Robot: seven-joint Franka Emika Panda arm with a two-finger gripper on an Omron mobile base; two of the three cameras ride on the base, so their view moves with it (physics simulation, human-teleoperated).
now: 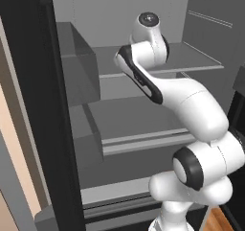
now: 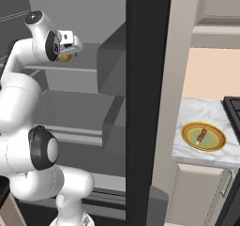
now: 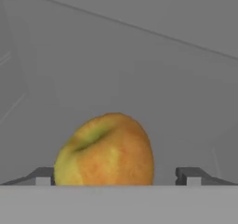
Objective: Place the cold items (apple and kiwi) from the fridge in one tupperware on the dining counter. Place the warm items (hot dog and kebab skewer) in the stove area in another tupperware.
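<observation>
You are looking along the hand at the apple, and its fingers are standing wide apart, one tip on each side of the fruit with nothing clamped between them. The apple is sitting straight ahead of the hand, between the two tips but not centred: it is lying close against the tip on the hand view's left, perhaps touching it, while a clear gap is showing before the other tip. The stem dimple is facing up and toward that same left side, so the fruit is leaning a little; being nearly round, it is offering no long axis to line up on.

In the right base view the hand is reaching into the fridge at the height of the upper shelf, and a yellow sliver of the apple is peeking out just under it, resting on that shelf.

Judging from this, you are setting up the grasp on the first cold item. A small shift toward the off-centre side would probably square the grip; otherwise the nearer finger may nudge the apple and roll it along the shelf.
</observation>
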